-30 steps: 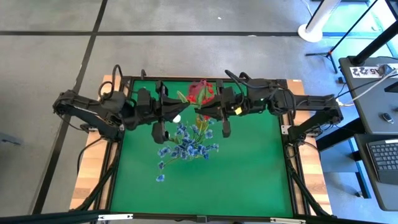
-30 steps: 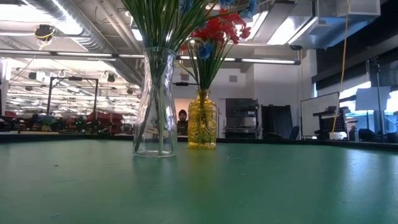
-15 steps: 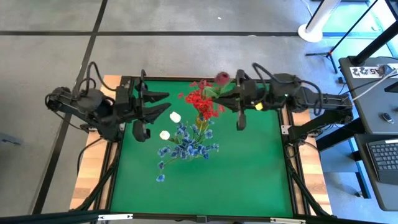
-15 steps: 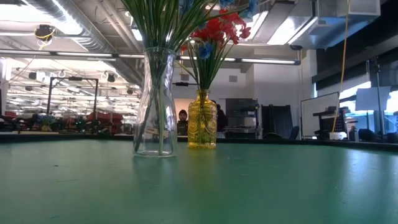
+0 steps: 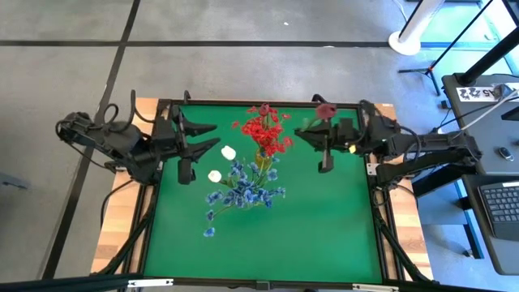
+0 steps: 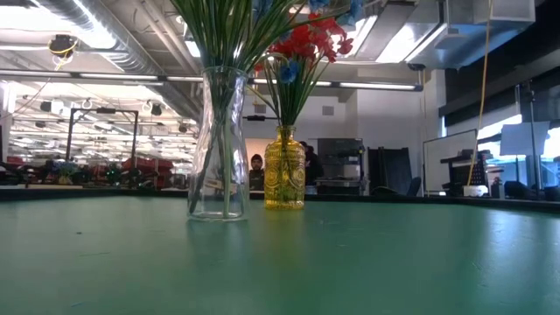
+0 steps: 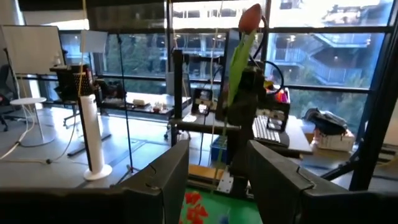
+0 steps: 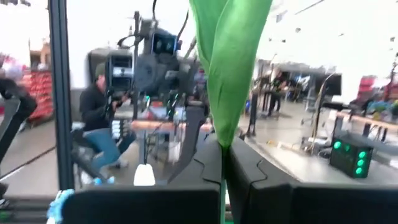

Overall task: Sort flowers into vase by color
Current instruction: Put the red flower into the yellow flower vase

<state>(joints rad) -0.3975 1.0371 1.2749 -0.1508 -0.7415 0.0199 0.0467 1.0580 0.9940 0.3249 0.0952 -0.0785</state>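
My right gripper [image 5: 306,131] is over the table's far right part, shut on a flower with a pink bud [image 5: 325,108] and a green leaf [image 8: 230,62]. My left gripper [image 5: 208,138] is open and empty over the far left part, its fingers wide apart in the left wrist view [image 7: 214,180]. A red cluster [image 5: 263,134] stands in a yellow vase [image 6: 284,168]. A blue cluster [image 5: 243,191] and two white buds [image 5: 229,152] stand over a clear glass vase [image 6: 219,144] full of green stems. Both vases stand on the green table. My right gripper pinches the flower's thin green stem [image 8: 222,163] between its two fingers, just below the leaf. The fingers lie level, pointing toward the table's left, across the stem. The flower stands upright above the fingers with the bud [image 7: 250,18] on top, lifted clear of the vases.
The green table top [image 5: 324,219] is bounded by a black frame. The near half of it is bare mat. People and equipment show in the room beyond the table [image 6: 255,166].
My right gripper has gone toward the table's right edge, carrying the pink bud away from the red cluster and holding it upright. My left gripper has drawn back toward the table's left edge, away from the white buds and blue cluster.
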